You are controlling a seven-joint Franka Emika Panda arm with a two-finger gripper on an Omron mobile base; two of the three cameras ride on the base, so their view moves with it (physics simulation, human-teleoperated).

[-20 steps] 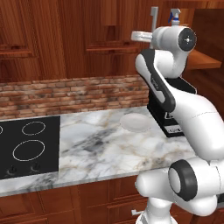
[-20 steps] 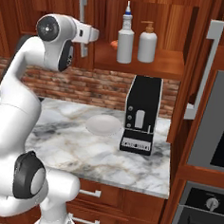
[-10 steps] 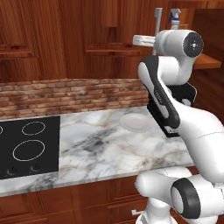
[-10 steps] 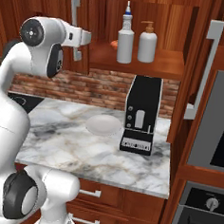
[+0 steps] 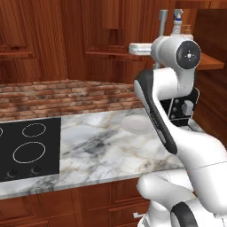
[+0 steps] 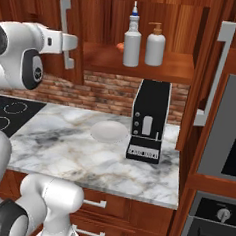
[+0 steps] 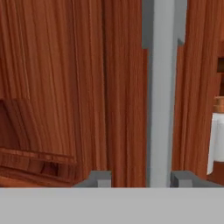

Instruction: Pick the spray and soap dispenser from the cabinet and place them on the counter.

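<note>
- Counter (image 6: 62, 150): glossy white-grey veined marble slab; black cooktop (image 5: 26, 148) w/ thin white ring marks set in its left part; pale round flat dish (image 6: 109, 132) near mid.
- Black boxy appliance (image 6: 149, 120) on counter's right end, white panel on front; small white marks along its base, too small to read.
- Brick backsplash (image 5: 66, 95), rough red-brown, behind counter.
- Gripper (image 7: 141, 179): in hand view, 2 grey finger tips stand apart, a silver bar handle (image 7: 159, 96) rising btwn them; can't tell if they touch it. Nothing held.
- Cabinet (image 6: 144, 62): dark red-brown grained wood, door open in right base view, wooden shelf inside.
- Spray (image 6: 132, 41): slim grey-white cylinder, blue-white nozzle, upright on shelf, left of soap dispenser (image 6: 156, 45), just beside it; the latter squat, rounded, orange-tan pump.
- Right base view shows both bottles whole; left base view shows spray top above arm.
</note>
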